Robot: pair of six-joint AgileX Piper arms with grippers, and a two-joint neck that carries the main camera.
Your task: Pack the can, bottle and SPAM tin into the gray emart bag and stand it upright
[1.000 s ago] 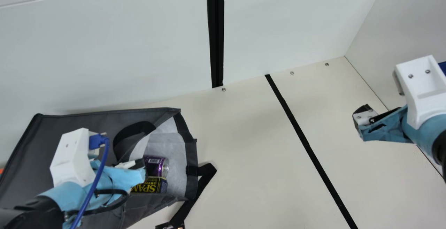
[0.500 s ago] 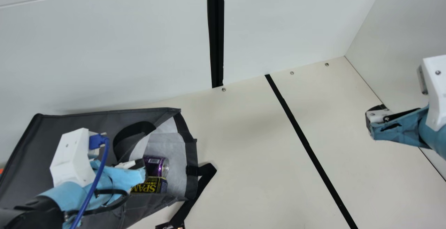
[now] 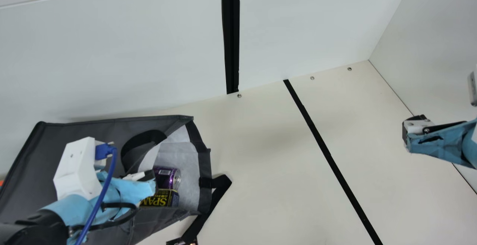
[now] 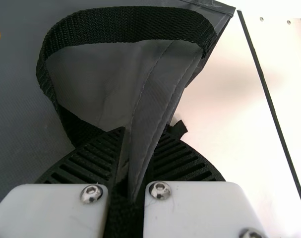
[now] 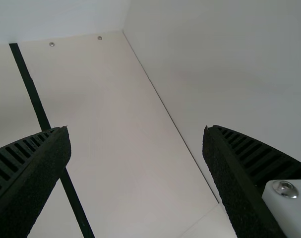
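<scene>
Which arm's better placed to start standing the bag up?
Left, I'd say: the left gripper is shut on the bag near its mouth; the right gripper hangs open beyond the black stripe.

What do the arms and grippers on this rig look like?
The left gripper and right gripper have black ribbed fingers on white screwed mounts. Light blue wrapping covers both wrists, ragged near the fingers; a white housing and blue cable show on the left arm.

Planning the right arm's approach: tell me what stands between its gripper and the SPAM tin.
The bag's black rim and a strap lie between the right gripper and the SPAM tin; the left gripper pinches the bag nearby.
</scene>
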